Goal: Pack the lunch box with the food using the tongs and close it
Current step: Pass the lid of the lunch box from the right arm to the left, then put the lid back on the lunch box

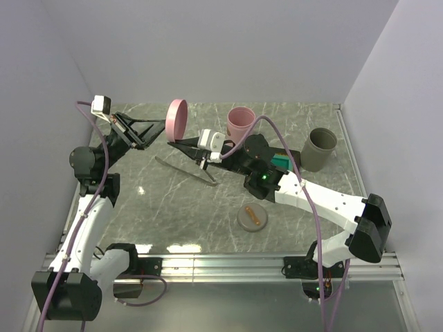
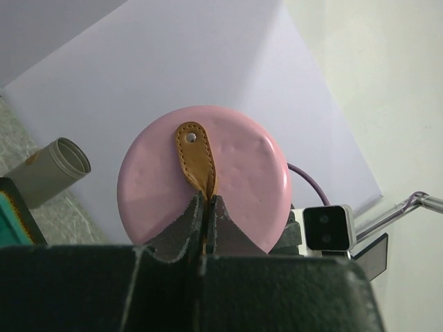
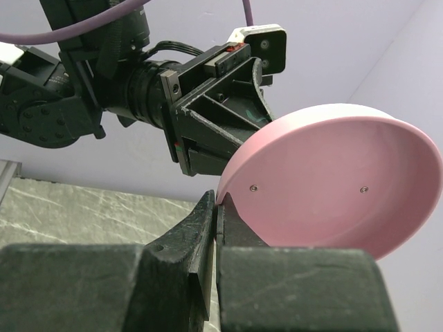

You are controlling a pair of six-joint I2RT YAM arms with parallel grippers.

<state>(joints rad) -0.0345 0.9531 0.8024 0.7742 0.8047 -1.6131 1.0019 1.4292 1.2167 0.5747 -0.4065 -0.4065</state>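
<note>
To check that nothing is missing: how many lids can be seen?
2. The pink lid is up in the air, pinched by the left gripper; the grey lid lies on the table, near the front. No other is visible.

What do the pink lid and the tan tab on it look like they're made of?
The pink lid is probably moulded plastic or silicone: one even colour, a soft satin sheen, a faintly dimpled face. The tan tab looks like leather or faux leather, with stitching along its edge and a small metal rivet.
</note>
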